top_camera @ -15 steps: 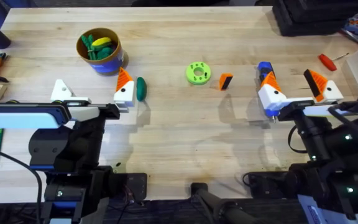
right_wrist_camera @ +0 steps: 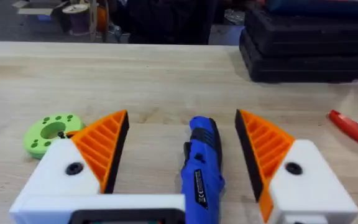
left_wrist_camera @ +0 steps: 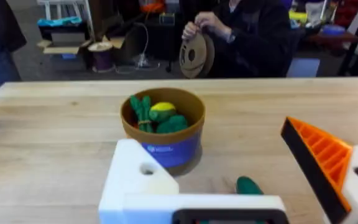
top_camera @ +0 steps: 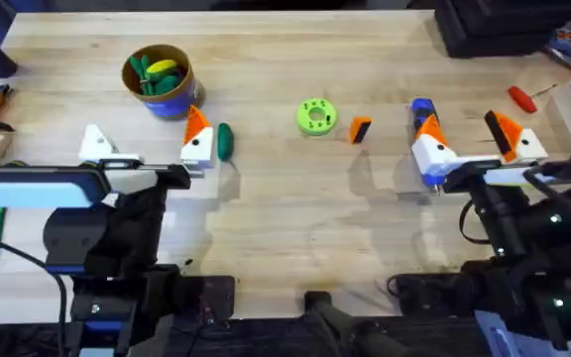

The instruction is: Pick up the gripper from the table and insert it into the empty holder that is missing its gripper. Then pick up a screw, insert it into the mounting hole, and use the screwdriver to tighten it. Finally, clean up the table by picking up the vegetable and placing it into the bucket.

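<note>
The small orange gripper point(top_camera: 360, 130) lies on the table right of centre. My left gripper point(top_camera: 148, 147) is open. Its left finger is the bare white holder point(top_camera: 97, 147) point(left_wrist_camera: 135, 180), whose mounting hole point(left_wrist_camera: 146, 168) is visible. Its other finger point(left_wrist_camera: 322, 162) carries an orange pad. The dark green vegetable point(top_camera: 225, 141) point(left_wrist_camera: 248, 185) lies just beside that padded finger. Beyond it stands the bucket point(top_camera: 159, 79) point(left_wrist_camera: 163, 130), which holds toy vegetables. My right gripper point(top_camera: 469, 137) point(right_wrist_camera: 182, 134) is open. The blue screwdriver point(top_camera: 422, 107) point(right_wrist_camera: 201, 162) lies between its fingers, untouched. Any screw is too small to make out.
A lime-green disc point(top_camera: 315, 116) point(right_wrist_camera: 51, 132) sits left of the orange gripper. A red-handled tool point(top_camera: 521, 97) point(right_wrist_camera: 350, 126) lies at the far right. A black case point(right_wrist_camera: 309, 50) stands at the back right corner. Clutter lines the left table edge.
</note>
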You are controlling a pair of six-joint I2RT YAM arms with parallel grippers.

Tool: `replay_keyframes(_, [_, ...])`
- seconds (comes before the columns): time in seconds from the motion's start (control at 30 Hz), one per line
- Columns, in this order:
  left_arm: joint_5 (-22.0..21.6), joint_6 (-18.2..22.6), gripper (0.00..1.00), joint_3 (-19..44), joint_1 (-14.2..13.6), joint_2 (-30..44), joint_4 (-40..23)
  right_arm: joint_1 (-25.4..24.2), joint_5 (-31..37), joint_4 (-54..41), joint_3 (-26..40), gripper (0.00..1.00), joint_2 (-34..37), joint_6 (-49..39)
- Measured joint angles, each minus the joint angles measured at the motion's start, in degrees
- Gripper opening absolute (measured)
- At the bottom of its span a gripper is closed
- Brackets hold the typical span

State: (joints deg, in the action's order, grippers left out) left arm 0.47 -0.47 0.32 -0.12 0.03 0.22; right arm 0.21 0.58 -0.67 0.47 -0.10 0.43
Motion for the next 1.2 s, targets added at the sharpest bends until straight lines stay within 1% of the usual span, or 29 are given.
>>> replay_keyframes(0.1, [0.15, 0.00, 0.986, 0.18, 0.00, 0.00, 1.83, 0.00, -0.02, 0.87, 0.00, 0.987, 0.00, 0.00])
replay_keyframes(0.17, [0.18, 0.02, 0.985, 0.98, 0.00, 0.02, 1.07, 0.00, -0.02, 1.49, 0.67, 0.985, 0.00, -0.02])
replay_keyframes(0.23, [0.18, 0.02, 0.986, 3.13, 0.00, 0.02, -1.05, 0.00, -0.02, 1.31, 2.49, 0.985, 0.00, -0.02])
replay_keyframes(0.37, [0.17, 0.02, 0.986, 11.62, 0.00, 1.41, -6.44, 0.00, -0.02, 1.12, 9.61, 0.986, 0.31, 0.00])
replay_keyframes(0.43, [0.17, 0.02, 0.986, 17.26, 0.00, 3.86, -9.83, 0.00, -0.02, 0.43, 14.03, 0.987, 1.22, -0.02])
replay_keyframes(0.5, [0.18, 0.02, 0.985, 22.81, 0.00, 7.51, -13.75, 0.00, -0.04, -2.89, 19.45, 0.987, 3.44, 0.00])
replay_keyframes(0.57, [0.20, 0.02, 0.986, 28.21, 0.00, 12.03, -18.28, 0.00, -0.04, -8.47, 24.99, 0.987, 6.79, 0.00])
replay_keyframes(0.67, [0.61, 0.02, 0.987, 37.69, 0.00, 21.15, -26.99, 0.00, -0.22, -18.27, 33.89, 0.988, 14.46, 0.00])
replay_keyframes(0.8, [1.47, 0.00, 0.986, 49.73, 0.00, 33.62, -37.95, 0.00, -0.44, -31.31, 45.49, 0.986, 26.32, 0.00])
replay_keyframes(0.9, [1.68, 0.02, 0.986, 57.42, 0.00, 42.28, -45.20, 0.00, -0.50, -41.04, 53.87, 0.989, 35.60, -0.02])
replay_keyframes(1.03, [2.80, 0.02, 0.985, 64.32, 0.00, 51.92, -51.22, 0.00, -0.52, -52.14, 62.74, 0.990, 46.20, -0.02])
replay_keyframes(1.13, [3.67, 0.02, 0.986, 67.03, 0.00, 57.65, -54.75, 0.00, -0.59, -58.72, 67.88, 0.989, 53.25, 0.00])
replay_keyframes(1.2, [4.27, -0.02, 0.986, 68.06, 0.00, 61.16, -56.53, 0.00, -0.63, -61.17, 70.00, 0.989, 57.17, 0.00])
